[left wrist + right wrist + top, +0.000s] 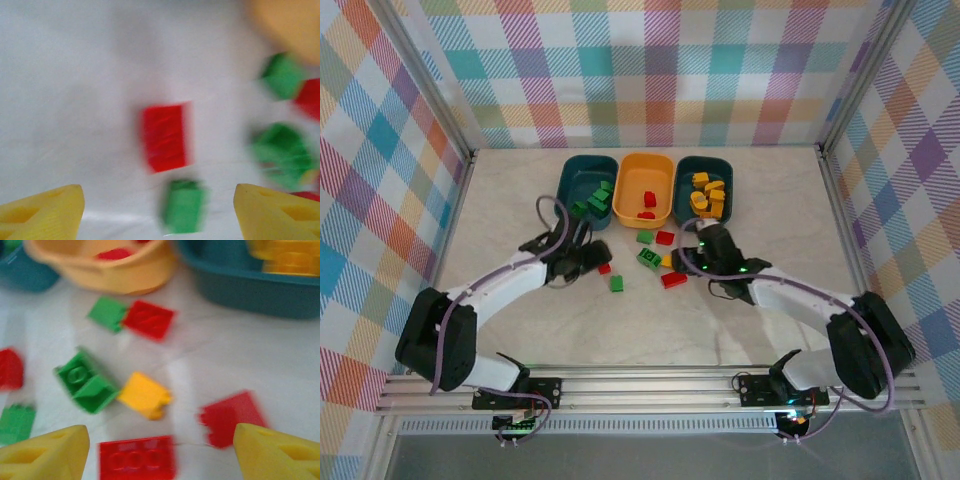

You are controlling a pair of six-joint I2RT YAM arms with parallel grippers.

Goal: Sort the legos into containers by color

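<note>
Legos point(649, 260) lie loose on the surface point(650, 330) just before the containers point(635, 185); judged light, rigid, slick plastic. Left hand point(160, 215) gapes wide, empty, near a red brick point(165, 137); right hand point(160, 455) likewise. Grip advised across flat opposite sides, clear of the studs.

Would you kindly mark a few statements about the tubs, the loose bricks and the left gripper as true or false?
1. The middle tub is yellow-orange and holds red bricks. True.
2. The right teal tub holds green bricks. False: it holds yellow bricks.
3. A yellow brick lies loose on the table. True.
4. The left gripper is shut on a brick. False: it is open, and a red brick lies on the table ahead of it.
</note>
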